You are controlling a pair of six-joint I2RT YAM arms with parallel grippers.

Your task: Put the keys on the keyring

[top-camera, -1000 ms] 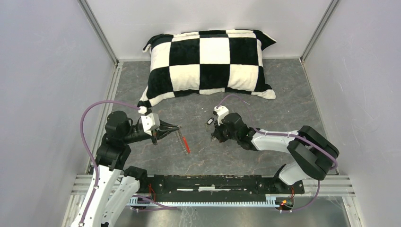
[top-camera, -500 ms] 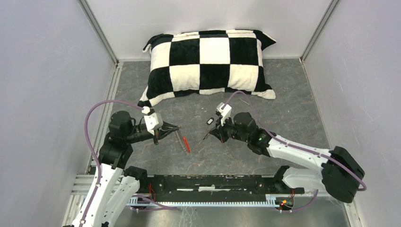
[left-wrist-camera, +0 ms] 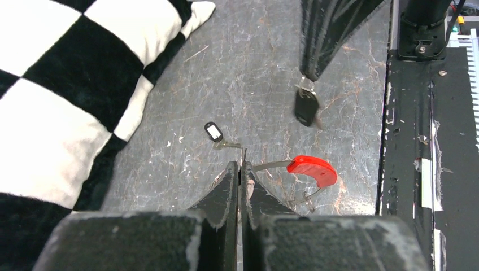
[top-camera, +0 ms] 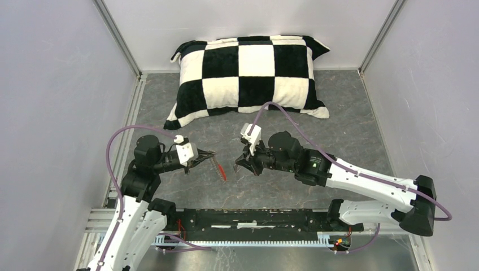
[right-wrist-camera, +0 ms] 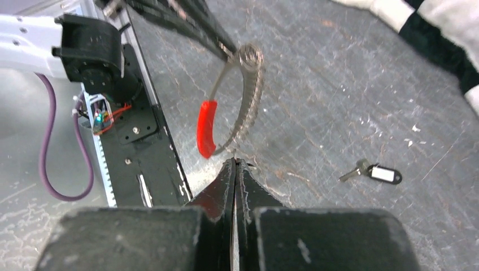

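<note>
My left gripper [top-camera: 210, 154] [left-wrist-camera: 241, 166] is shut on the wire of the keyring [top-camera: 217, 167] [right-wrist-camera: 249, 96], holding the loop above the table. The ring's red sleeve [left-wrist-camera: 312, 169] [right-wrist-camera: 206, 129] hangs at its lower side. My right gripper [top-camera: 239, 165] [right-wrist-camera: 234, 162] is shut on one key [left-wrist-camera: 305, 106], whose black head hangs below the fingertips, just right of the keyring. A second key [left-wrist-camera: 214, 132] [right-wrist-camera: 377, 173], with a white label on its black head, lies flat on the table beyond the ring. It does not show in the top view.
A black-and-white checked pillow [top-camera: 251, 73] lies at the back of the grey table [top-camera: 339, 113]. Walls close in the left, right and back sides. A black rail [top-camera: 254, 217] with the arm bases runs along the near edge.
My right arm has swung left with its key, from beside the lying key to close by the keyring. My left gripper has come down slightly with the ring.
</note>
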